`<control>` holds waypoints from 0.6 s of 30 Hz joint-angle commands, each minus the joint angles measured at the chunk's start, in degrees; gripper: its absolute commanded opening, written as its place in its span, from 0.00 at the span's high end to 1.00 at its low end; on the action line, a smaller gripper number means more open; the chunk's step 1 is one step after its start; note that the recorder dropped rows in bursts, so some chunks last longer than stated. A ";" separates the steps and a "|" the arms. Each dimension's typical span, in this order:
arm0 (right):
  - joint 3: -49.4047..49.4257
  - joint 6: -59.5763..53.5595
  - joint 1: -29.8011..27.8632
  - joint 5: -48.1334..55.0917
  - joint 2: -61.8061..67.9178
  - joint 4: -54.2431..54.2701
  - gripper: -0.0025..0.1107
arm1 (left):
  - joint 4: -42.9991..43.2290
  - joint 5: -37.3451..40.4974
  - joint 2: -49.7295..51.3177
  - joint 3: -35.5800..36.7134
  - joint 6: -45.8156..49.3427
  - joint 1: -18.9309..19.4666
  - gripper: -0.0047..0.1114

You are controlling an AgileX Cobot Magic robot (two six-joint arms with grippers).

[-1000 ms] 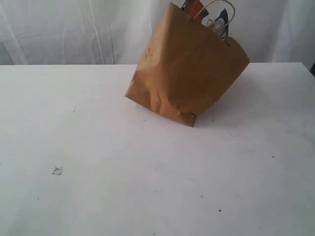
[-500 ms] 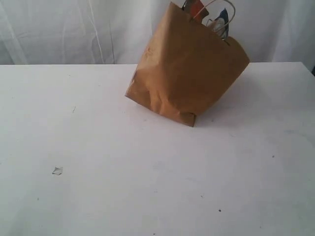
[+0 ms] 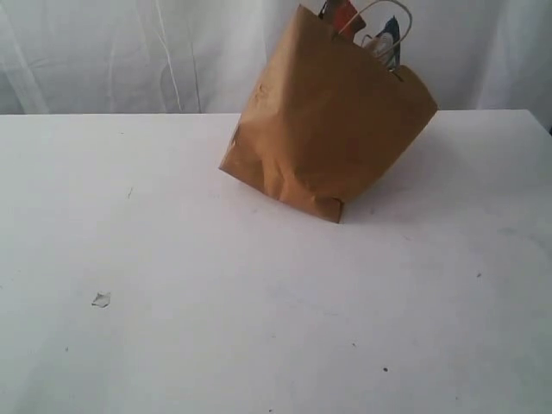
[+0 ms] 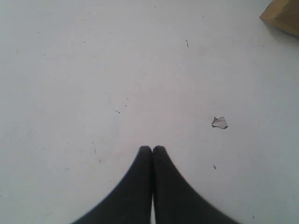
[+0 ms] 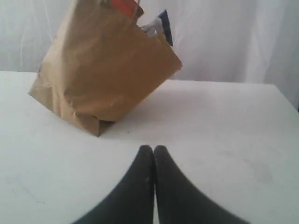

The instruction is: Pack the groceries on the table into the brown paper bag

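Note:
The brown paper bag (image 3: 328,129) stands at the back of the white table (image 3: 259,328), leaning to the right on its lower edge. Tops of groceries poke out of its mouth: a dark-blue-and-white packet (image 3: 386,40) and something red-orange (image 3: 341,13). The right wrist view shows the same bag (image 5: 103,65) ahead of my right gripper (image 5: 153,148), which is shut and holds nothing, well short of the bag. My left gripper (image 4: 152,149) is shut and empty over bare tabletop; one corner of the bag (image 4: 282,16) shows far off. Neither gripper appears in the exterior view.
A small pale scrap (image 3: 101,299) lies on the table at the front left, also visible as a scrap (image 4: 219,122) near my left gripper. A white curtain (image 3: 129,52) hangs behind the table. Small dark specks dot the tabletop.

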 commanded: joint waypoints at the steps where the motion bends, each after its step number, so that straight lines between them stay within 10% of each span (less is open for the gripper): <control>1: 0.79 6.36 -6.93 8.76 -1.37 -6.49 0.98 | -0.26 -0.03 -0.25 0.17 -0.06 0.10 0.96; 5: 0.79 2.55 -15.66 8.89 -1.37 -3.12 0.98 | -0.26 -0.03 -0.25 0.17 -0.06 0.10 0.96; 18: 0.79 2.55 -15.85 8.56 -1.37 -1.37 0.98 | -0.26 -0.03 -0.25 0.17 -0.06 0.10 0.96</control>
